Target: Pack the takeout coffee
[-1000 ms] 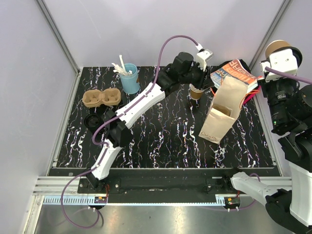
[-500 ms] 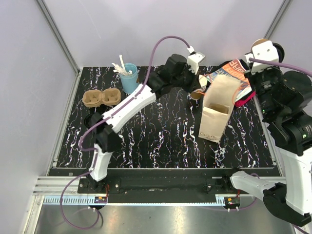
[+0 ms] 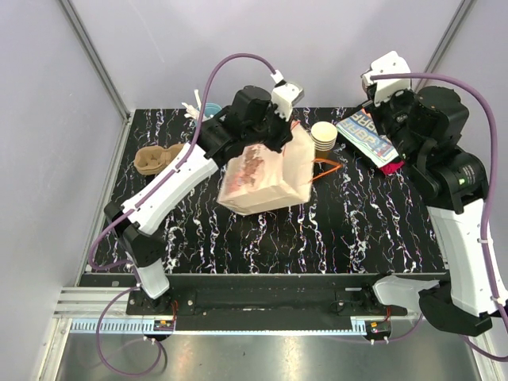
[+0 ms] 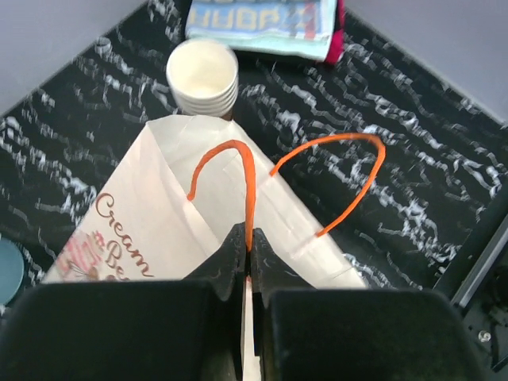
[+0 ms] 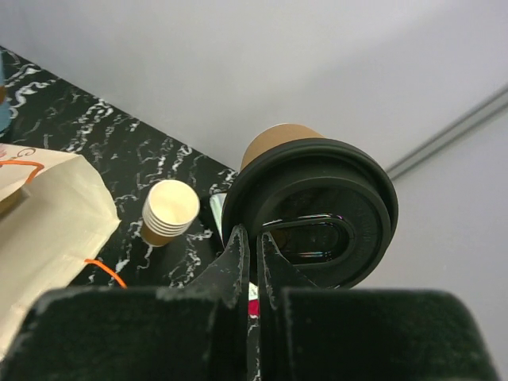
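Note:
The takeout coffee (image 5: pixel 317 198) is a brown paper cup with a black lid, lying sideways in the air. My right gripper (image 5: pixel 254 238) is shut on the lid's rim, high over the table's back right. The cream paper bag (image 3: pixel 266 178) lies tilted over the table's middle, its printed side up and its mouth toward the back right. My left gripper (image 4: pixel 248 242) is shut on one orange handle (image 4: pixel 248 182) at the edge of the bag's mouth. The other handle hangs free. In the top view the right arm hides the cup.
A stack of nested brown cups (image 3: pixel 324 136) stands just beyond the bag's mouth. A printed magazine (image 3: pixel 367 135) lies at the back right. A cardboard cup carrier (image 3: pixel 159 157) sits at the left. A light-blue cup (image 3: pixel 208 109) shows behind the left arm.
My left gripper closed on the bag's handle and dragged the bag left, tipping it from upright onto a slant. The right arm swung left and down with the lidded cup.

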### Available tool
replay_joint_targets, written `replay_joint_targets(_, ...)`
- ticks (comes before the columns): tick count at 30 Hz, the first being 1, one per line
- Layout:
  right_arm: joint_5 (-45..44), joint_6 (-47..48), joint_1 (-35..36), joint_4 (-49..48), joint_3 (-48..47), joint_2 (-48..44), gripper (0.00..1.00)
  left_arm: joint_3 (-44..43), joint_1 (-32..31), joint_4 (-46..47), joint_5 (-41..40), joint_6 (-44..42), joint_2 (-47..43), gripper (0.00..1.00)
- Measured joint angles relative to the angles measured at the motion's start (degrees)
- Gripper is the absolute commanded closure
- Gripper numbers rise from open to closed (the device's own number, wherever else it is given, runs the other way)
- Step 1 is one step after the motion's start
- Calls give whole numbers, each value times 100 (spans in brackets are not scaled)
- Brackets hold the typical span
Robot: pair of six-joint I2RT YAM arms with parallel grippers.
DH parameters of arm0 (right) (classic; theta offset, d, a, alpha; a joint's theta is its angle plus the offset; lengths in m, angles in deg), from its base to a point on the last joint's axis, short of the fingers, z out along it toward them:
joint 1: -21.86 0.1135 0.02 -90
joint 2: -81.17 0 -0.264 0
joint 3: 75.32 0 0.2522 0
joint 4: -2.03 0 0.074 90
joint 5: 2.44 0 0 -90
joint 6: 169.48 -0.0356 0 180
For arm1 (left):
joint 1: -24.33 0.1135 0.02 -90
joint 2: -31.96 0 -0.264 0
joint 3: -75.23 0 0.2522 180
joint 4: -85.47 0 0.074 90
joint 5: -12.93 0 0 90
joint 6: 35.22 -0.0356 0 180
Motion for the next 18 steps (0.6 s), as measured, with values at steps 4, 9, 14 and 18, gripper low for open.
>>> replay_joint_targets(4,269,-153,0,94,-118,118,100,227,160,-243,-15,-50,-48,100)
replay_joint_targets(9,461,-308,0,127,-216,245,100,173,188,-496,98,-142,-57,100)
replay_joint_targets(14,553,-376,0,157,-258,341,100,111,179,-704,341,-321,-164,100)
replay_joint_targets(18,595,-391,0,199,-295,391,100,111,179,-876,551,-459,-455,100)
